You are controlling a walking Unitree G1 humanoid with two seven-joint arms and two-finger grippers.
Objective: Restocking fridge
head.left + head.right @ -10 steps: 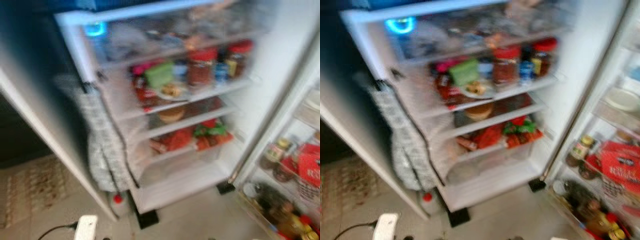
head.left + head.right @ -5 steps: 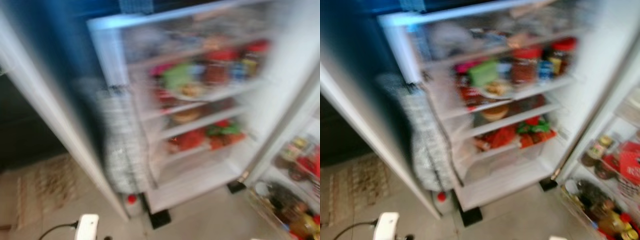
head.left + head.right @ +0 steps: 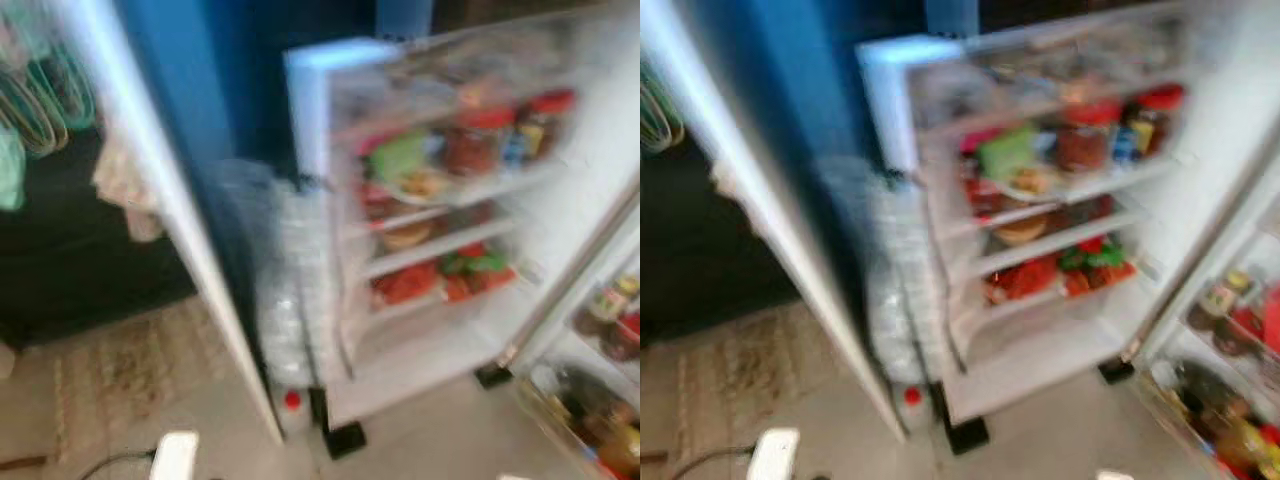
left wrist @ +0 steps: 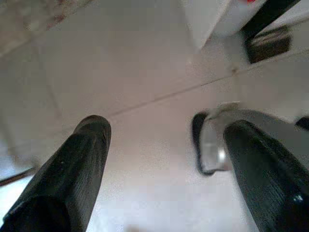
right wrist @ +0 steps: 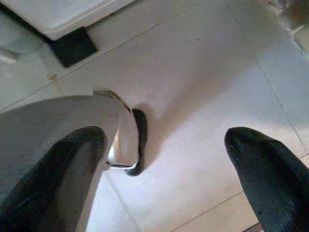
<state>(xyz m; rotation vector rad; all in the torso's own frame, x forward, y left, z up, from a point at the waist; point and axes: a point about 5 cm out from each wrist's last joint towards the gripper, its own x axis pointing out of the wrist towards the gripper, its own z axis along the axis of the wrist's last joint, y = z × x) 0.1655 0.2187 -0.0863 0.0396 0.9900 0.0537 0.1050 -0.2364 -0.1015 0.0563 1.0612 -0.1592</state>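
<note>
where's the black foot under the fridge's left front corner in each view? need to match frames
Left eye: black foot, bottom centre, beside the red-capped bottle.
Right eye: bottom centre, same bottle alongside.
Left wrist: blurred, near the bottle's cap.
Right wrist: a black foot; cannot tell if it is the same one.
Shared landmark: the white fridge base.

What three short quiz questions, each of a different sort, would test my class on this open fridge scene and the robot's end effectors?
1. True or false: the fridge stands open with food on its shelves.
2. Multiple choice: the left end effector hangs over A) a shelf, B) the tiled floor, C) a table.
3. Fill in: the jars on the shelf have ___ lids.

Key: 1 true; 2 B; 3 red. Both the left and right end effector are open, holding nothing.
</note>
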